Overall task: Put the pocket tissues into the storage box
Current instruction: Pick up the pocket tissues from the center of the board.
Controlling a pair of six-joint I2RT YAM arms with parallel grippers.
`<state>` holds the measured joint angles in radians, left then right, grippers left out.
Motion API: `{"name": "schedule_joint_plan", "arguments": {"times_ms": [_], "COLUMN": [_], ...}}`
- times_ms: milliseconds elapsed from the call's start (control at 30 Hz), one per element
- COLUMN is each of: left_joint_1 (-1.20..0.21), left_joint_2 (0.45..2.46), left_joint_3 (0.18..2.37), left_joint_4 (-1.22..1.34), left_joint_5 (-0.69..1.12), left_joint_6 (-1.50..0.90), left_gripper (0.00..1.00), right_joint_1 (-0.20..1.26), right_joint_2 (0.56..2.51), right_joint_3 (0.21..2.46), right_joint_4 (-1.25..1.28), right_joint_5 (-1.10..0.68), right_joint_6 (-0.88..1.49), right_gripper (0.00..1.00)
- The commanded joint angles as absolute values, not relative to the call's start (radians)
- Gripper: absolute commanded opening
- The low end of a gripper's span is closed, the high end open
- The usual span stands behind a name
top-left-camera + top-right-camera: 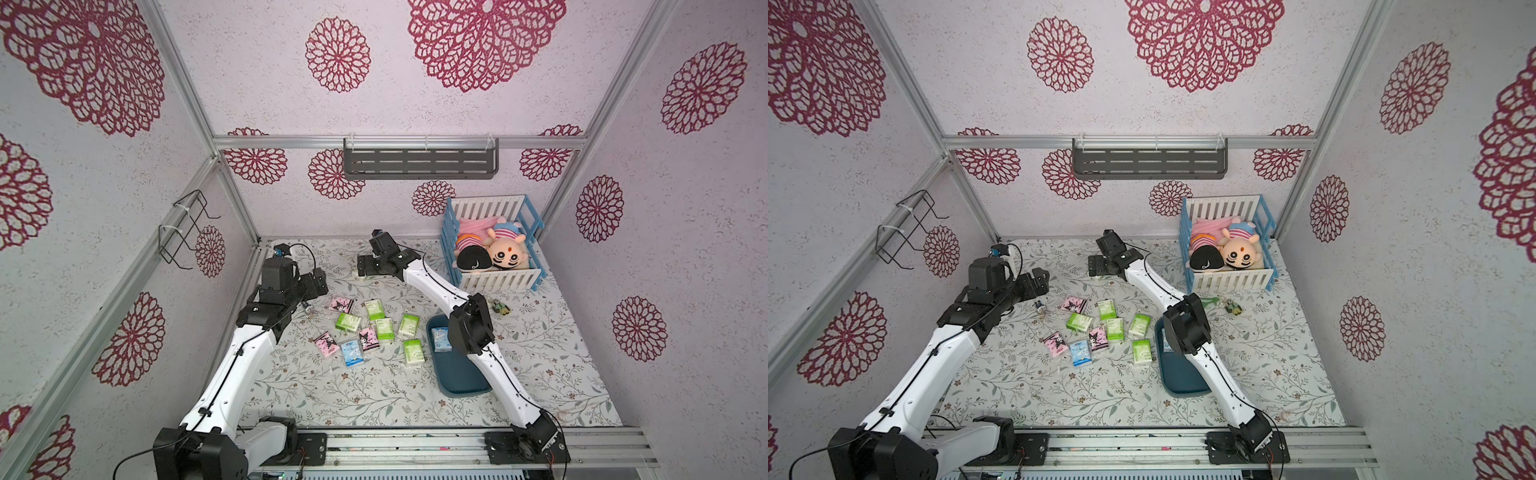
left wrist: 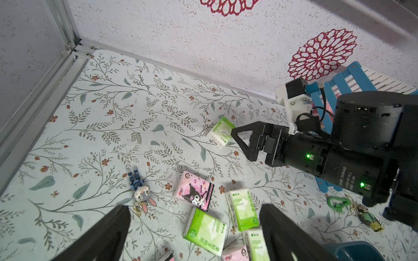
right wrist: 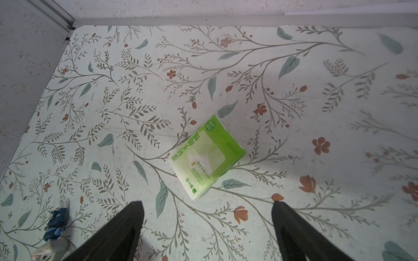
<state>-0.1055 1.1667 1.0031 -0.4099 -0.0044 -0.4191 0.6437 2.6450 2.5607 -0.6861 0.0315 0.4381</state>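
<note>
Several pocket tissues lie loose mid-table in both top views: green ones (image 1: 384,328), pink ones (image 1: 341,304) and a light blue one (image 1: 352,353). The dark teal storage box (image 1: 457,374) stands to their right, partly under my right arm, with a light blue pack (image 1: 440,338) inside. My right gripper (image 1: 363,266) reaches to the far side of the table. It is open, and a single green pack (image 3: 208,156) lies flat just ahead of its fingertips (image 3: 133,217). My left gripper (image 2: 195,214) hangs open and empty over the cluster's far left edge.
A blue-and-white toy crib (image 1: 492,245) with dolls stands at the back right. A rabbit keychain (image 2: 141,194) lies left of the packs. A green carabiner (image 2: 338,203) and a small figure (image 1: 500,307) lie near the box. A wall shelf (image 1: 419,162) hangs at the back.
</note>
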Motion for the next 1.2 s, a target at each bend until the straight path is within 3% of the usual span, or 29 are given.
{"name": "schedule_joint_plan", "arguments": {"times_ms": [0,367,733,1167], "left_joint_1": [-0.099,-0.098,-0.097,-0.084], "left_joint_2": [1.157,1.167,1.179,1.178], "left_joint_3": [0.996,0.991,0.987,0.992], "left_joint_4": [-0.418,-0.423,-0.425,-0.442], "left_joint_5": [0.004,-0.003,-0.01,-0.021], "left_joint_6": [-0.408,-0.396,-0.381,-0.351], "left_gripper": [0.97,0.97,0.97,0.97], "right_joint_1": [0.649,0.645,0.64,0.637], "right_joint_2": [2.654,2.717,2.75,2.783], "right_joint_3": [2.599,2.6,2.599,2.6], "right_joint_4": [-0.61,-0.537,-0.531,-0.509], "right_joint_5": [0.039,0.003,-0.004,-0.033], "right_joint_6": [0.457,0.517,0.538,0.559], "right_gripper": [0.96,0.84,0.81,0.61]}}
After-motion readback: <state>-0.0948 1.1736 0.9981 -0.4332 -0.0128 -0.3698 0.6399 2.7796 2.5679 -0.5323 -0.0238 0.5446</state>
